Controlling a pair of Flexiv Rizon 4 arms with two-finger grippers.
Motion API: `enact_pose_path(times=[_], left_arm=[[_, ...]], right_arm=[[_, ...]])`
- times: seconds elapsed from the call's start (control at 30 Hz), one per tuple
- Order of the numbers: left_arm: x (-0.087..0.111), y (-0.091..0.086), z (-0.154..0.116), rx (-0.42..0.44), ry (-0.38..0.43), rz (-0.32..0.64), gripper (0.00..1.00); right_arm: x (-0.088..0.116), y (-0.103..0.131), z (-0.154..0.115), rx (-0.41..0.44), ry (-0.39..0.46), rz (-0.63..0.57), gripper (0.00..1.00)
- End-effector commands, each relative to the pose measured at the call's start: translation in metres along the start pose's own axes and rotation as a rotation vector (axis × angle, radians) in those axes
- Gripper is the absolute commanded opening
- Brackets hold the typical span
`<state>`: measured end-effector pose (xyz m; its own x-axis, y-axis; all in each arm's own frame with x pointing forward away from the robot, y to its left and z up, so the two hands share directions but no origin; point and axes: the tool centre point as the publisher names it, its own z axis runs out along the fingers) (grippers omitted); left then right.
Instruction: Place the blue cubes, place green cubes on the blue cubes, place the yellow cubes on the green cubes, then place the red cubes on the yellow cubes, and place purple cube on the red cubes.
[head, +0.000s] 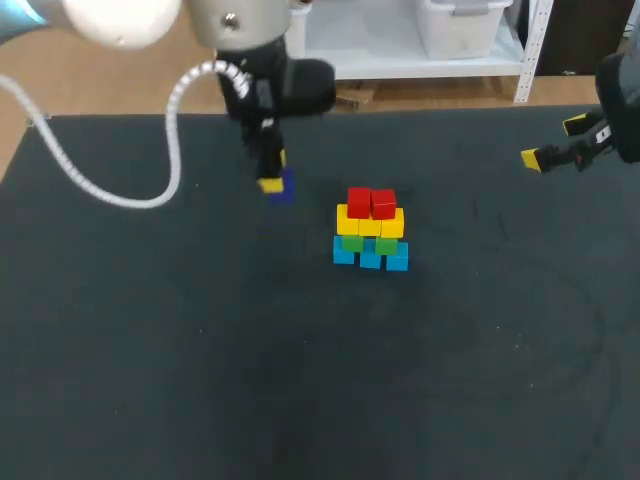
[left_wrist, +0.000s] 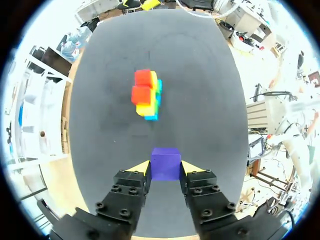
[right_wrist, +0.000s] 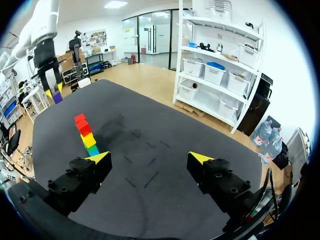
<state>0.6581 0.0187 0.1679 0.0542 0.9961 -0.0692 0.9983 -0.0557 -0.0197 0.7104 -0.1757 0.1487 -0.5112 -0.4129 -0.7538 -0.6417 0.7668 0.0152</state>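
L gripper (left_wrist: 165, 169): clamped on purple cube (left_wrist: 165, 161) — both fingers (left_wrist: 131, 182) against its sides; over the table (head: 150, 350), left of the stack (head: 370, 230) and apart from it.
Stack: mid-table; blue cubes (head: 370, 258) at base w/ green cubes (head: 368, 243) on them, yellow cubes (head: 370, 222) next, red cubes (head: 371, 203) on top — two reds side by side.
R gripper (right_wrist: 150, 159): fingers wide apart, nothing btwn them; by table's far right edge, well apart from stack.
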Motion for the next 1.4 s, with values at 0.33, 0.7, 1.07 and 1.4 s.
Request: enact_pose_path(times=[0.33,0.7,1.07,1.4], left_arm=[[-0.048,0.046,0.007,0.060,0.063,0.038,0.00],[-0.074,0.065,0.018,0.073,0.075,0.060,0.00],[-0.094,0.048,0.038,0.140,0.036,0.127,0.00],[-0.091,0.048,0.048,0.133,-0.016,0.137,0.00]], right_arm=[[0.000,-0.001,0.000,-0.005,-0.001,-0.001,1.00],[0.000,-0.001,0.000,-0.005,-0.001,-0.001,1.00],[0.000,-0.001,0.000,-0.005,-0.001,-0.001,1.00],[0.000,-0.001,0.000,-0.005,-0.001,-0.001,1.00]])
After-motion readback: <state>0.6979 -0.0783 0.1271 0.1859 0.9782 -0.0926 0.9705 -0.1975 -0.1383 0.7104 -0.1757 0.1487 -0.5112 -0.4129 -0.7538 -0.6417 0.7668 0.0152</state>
